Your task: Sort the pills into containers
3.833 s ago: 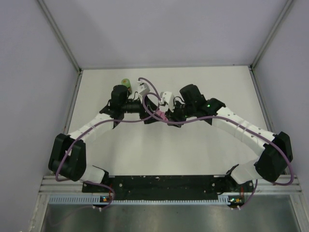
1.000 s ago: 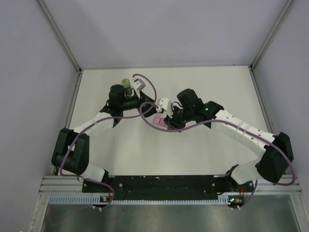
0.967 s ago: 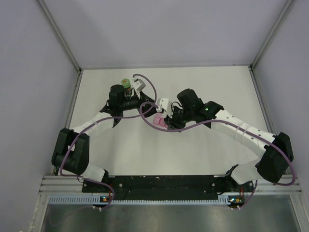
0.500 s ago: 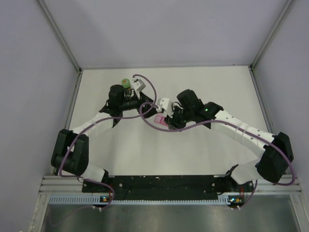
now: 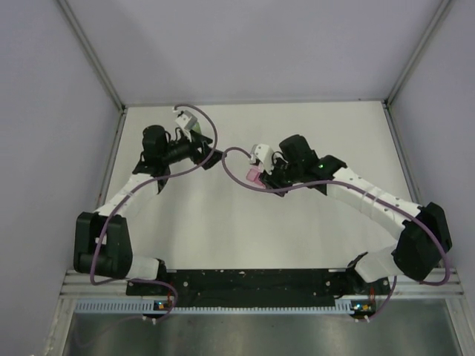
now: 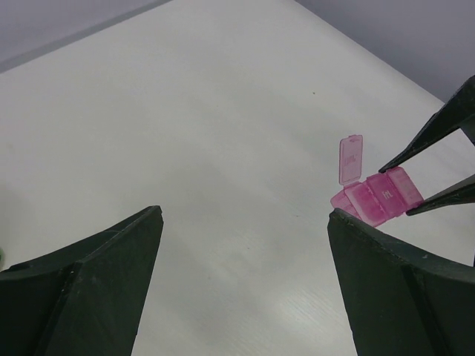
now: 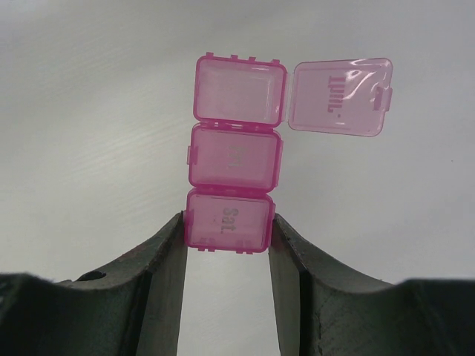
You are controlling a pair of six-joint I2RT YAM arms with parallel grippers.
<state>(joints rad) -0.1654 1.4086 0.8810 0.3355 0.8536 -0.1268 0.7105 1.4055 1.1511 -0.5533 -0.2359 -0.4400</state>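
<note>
**Pill box and grippers, three views.** The pink translucent pill box [image 7: 231,159] is a row of three joined square compartments. It is over the middle of the desk [image 5: 297,230], somewhat closer to the far edge than to the near edge. The compartment farthest from the right wrist camera is open, and its lid [image 7: 340,96] is folded out flat to one side with its lettering showing. The middle compartment and the near one, marked "Sat.", are closed.

The right gripper [image 7: 227,226] clamps the "Sat." compartment. Its two dark fingers [image 7: 159,274] press on opposite side walls, parted only by the width of the box, and the rest of the row projects beyond the fingertips. The box is held well above the desk.

The left gripper [image 6: 245,222] is spread wide and holds nothing. It lies toward the far-left corner and points at the pill box, which is well apart from its fingertips, with bare desk between them.
</note>
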